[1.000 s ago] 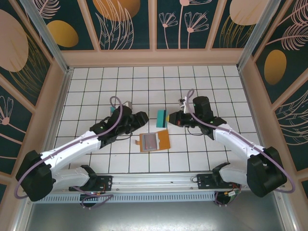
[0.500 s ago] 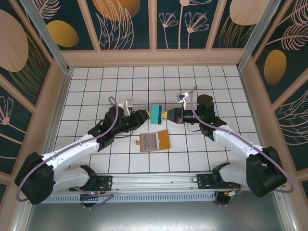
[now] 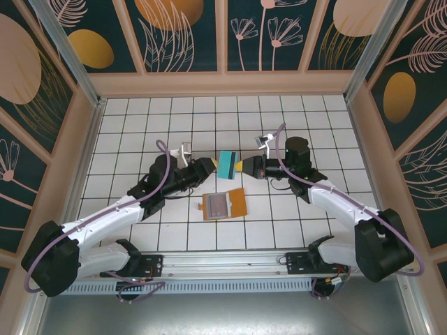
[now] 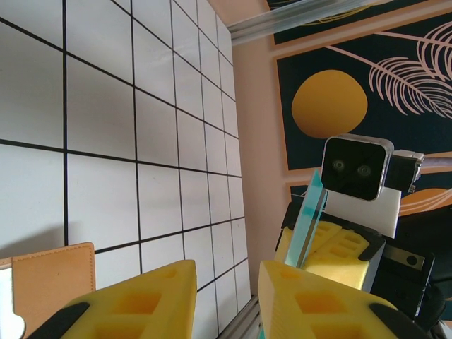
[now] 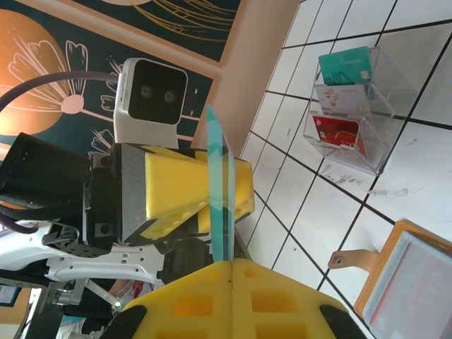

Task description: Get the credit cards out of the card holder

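Over on the left arm's side of the table there's a clear box (image 5: 353,106) with teal, pale and red cards standing in it. The left gripper (image 3: 204,167) hangs above the middle of the table with its yellow jaws partly open and nothing in them, aimed at the teal card (image 3: 225,164). That card is up in the air, edge-on between the two grippers. Straight toward the near edge from it, the card holder (image 3: 223,204) lies open on the table. I think there's a reddish card in its grey-clear sleeve, but the wrist view crops it, so don't quote me. The right gripper (image 3: 242,166) has the teal card pinched by one end, jaws closed flat on its faces. Handling-wise, the card's light, thin, a bit bendy and slick. I'd take the free end squarely across both faces, because an edge grip would probably let it twist out.
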Tool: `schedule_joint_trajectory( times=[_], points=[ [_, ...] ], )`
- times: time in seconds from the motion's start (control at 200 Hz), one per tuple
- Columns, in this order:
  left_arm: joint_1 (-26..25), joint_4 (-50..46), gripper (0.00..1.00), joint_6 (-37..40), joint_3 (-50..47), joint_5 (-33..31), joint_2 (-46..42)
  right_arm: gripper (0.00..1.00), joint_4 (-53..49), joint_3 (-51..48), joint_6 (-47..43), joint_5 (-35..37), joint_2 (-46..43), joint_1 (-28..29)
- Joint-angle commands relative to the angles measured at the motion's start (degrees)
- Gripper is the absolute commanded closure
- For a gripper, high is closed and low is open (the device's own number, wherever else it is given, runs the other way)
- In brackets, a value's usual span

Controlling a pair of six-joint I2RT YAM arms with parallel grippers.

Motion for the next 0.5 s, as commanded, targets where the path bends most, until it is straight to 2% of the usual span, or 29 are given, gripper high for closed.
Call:
schedule_joint_trajectory(
  times=[0.0, 0.18, 0.405, 0.495],
  points=[
    [-0.5, 1.6, 0.68, 0.4, 1.3, 0.7, -1.1, 1.0, 1.3, -0.6, -0.2, 0.0, 0.9, -0.4],
    [-0.1, -1.5, 0.68, 0.5, 1.0, -2.2, -2.5, 1.0, 1.3, -0.3, -0.3, -0.2, 0.9, -0.9],
    [0.3, -2.2, 0.68, 0.6, 1.2, -3.1, -2.7, 1.0, 1.9, -0.4, 0.1, -0.6, 1.4, -1.0],
    [0.4, -0.1, 0.68, 0.6, 1.1, -1.7, -2.2, 1.0, 2.8, -0.4, 0.6, -1.4, 1.6, -1.0]
  ],
)
